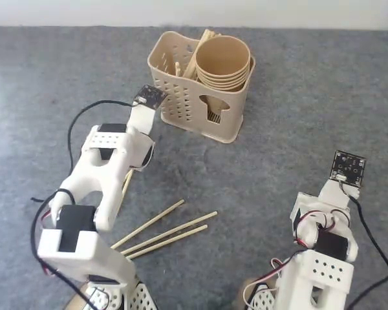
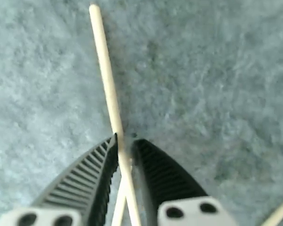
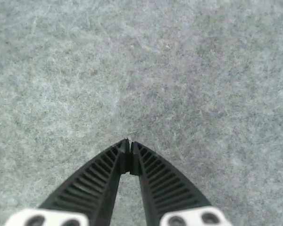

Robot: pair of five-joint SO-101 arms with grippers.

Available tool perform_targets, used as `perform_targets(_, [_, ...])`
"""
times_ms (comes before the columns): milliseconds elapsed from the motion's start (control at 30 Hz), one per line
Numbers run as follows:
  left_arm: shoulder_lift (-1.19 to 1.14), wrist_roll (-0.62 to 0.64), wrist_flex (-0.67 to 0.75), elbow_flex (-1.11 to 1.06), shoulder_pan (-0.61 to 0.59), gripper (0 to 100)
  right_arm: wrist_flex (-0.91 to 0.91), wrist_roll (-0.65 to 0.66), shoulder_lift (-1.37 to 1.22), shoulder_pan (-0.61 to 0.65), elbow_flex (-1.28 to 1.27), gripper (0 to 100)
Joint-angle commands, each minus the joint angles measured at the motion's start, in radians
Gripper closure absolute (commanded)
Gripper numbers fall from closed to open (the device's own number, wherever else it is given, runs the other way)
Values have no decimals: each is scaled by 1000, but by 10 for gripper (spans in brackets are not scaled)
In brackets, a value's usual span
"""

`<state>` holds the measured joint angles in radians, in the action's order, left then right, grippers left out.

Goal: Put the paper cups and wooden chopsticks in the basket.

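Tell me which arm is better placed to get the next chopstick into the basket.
Left. The left gripper is shut on a chopstick near the basket; the right gripper is shut, empty, over bare mat.

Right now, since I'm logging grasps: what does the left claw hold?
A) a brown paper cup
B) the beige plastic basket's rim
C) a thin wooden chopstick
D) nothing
C: in the left wrist view the left claw is shut on a thin pale wooden chopstick that sticks out beyond its tips.
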<state>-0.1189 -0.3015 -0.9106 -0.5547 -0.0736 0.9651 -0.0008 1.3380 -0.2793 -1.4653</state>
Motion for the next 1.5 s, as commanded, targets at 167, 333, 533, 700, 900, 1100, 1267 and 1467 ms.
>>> perform_targets(167, [8,11,-14,7,-54,859,-8,15,19,-7,11,990])
perform_targets(333, [6,9,-29,-15,-54,862,-7,15,19,-7,11,990])
perform_targets(533, [8,5,-41,-65,-34,985,-7,15,19,-7,11,990])
perform_targets(700, [18,5,-98,-71,-35,987,-7,15,19,-7,11,990])
perform_targets(900, [20,9,-112,-28,-44,987,-7,15,19,-7,11,990])
perform_targets(1100, [20,77,-282,213,-107,987,-7,15,19,-7,11,990])
perform_targets(1267, [20,130,-428,473,-140,987,-8,15,19,-7,11,990])
perform_targets(1467, [20,180,-554,745,-110,987,-12,15,19,-7,11,990])
